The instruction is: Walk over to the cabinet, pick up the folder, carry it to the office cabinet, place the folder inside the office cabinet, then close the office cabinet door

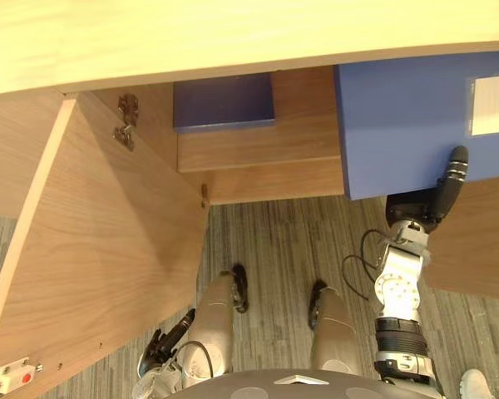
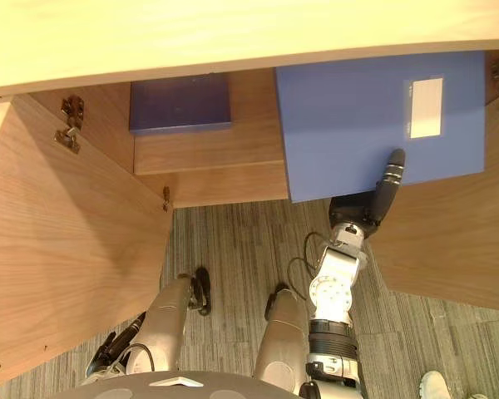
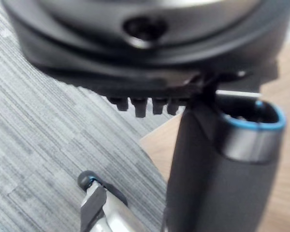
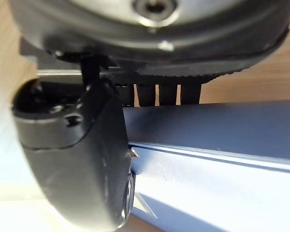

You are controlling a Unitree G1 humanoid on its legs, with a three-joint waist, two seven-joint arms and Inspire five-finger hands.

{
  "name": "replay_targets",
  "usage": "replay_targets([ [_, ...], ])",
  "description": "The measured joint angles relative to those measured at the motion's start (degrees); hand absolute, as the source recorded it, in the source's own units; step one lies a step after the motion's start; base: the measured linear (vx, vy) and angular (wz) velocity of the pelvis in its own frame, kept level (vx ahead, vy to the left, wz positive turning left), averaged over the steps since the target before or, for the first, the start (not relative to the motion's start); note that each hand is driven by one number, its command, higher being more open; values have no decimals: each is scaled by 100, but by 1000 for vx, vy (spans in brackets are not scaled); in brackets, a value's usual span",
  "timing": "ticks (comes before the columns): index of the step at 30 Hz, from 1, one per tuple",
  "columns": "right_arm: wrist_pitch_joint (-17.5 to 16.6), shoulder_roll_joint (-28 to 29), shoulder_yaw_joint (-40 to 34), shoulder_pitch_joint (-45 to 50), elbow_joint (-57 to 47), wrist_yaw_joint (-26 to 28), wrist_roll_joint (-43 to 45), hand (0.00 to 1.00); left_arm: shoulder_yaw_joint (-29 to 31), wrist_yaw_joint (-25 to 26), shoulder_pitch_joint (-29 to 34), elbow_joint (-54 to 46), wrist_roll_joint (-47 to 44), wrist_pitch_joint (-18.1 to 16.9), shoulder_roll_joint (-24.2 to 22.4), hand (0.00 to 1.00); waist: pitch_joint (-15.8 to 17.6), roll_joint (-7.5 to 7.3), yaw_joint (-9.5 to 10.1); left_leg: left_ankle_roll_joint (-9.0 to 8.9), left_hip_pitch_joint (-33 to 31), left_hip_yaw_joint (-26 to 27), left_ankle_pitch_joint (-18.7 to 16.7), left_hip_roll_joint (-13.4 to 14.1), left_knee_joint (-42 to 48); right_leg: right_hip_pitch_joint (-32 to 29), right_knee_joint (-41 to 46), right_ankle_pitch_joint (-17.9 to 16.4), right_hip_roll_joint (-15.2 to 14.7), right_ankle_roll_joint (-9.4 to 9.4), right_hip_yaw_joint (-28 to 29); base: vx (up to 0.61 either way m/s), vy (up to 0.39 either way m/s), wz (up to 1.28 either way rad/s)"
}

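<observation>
Grey carpet floor [image 1: 266, 241] with fine streaks

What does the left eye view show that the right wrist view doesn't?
Left eye view: the open cabinet door, a darker blue item on the shelf, the carpet, the left hand hanging low. Right wrist view: the fingers passing behind the edge of the blue folder, close up. Both: the right hand holding that folder, thumb on its face.

The folder [image 2: 358, 125] looks smooth and matt, the cabinet door [image 1: 108, 249] wood-grained, the carpet [image 1: 274, 241] ribbed.
</observation>
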Motion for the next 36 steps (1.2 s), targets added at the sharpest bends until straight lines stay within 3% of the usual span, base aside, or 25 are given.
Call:
replay_targets([
  [8,-46,-209,-5,-558,0,-58,5,0,-189,23,-294,-90,-2,-56,43,100,438,98,136,52,-803,-179,-84,72,618,-707,667,-192,0,-13,-8,-50,-8,8],
  [11,-46,-214,10,-736,81,-98,5,0,-216,16,-294,-151,-1,-58,35,100,456,97,180,35,-1070,-261,-96,71,791,-952,890,-258,-12,-43,-30,-55,-35,10],
  [17,19,-955,240,-2315,1289,-485,3,0,-509,5,-300,-291,-83,-72,113,100,705,115,168,-3,-1488,-294,-113,81,1113,-1436,1342,-349,-60,-48,59,-100,-45,3],
  [19,239,-1324,298,-3163,2108,-618,-1,0,-701,-8,-305,-308,-218,-70,179,100,782,150,179,3,-1691,-318,-46,80,1140,-1638,1396,-343,-59,-42,55,-105,-48,5],
  [25,894,-1802,466,-4365,3540,-910,2,0,-900,-15,-357,-320,-310,-84,226,100,901,211,351,46,-1911,-366,36,74,1192,-1829,1475,-323,-76,-31,7,-37,-48,5],
  [27,1075,-2046,579,-4851,4030,-1005,8,0,-1029,-17,-357,-363,-447,-74,231,100,946,297,387,51,-1984,-448,42,53,1221,-1829,1479,-330,-99,-42,-87,-9,-38,13],
  [36,1082,-3129,815,-5864,4685,-1506,462,0,-1184,-39,-355,-490,-448,-54,251,100,1012,429,437,9,-2301,-540,261,-122,1161,-2148,1663,-345,-237,-45,-103,-101,-42,12],
])
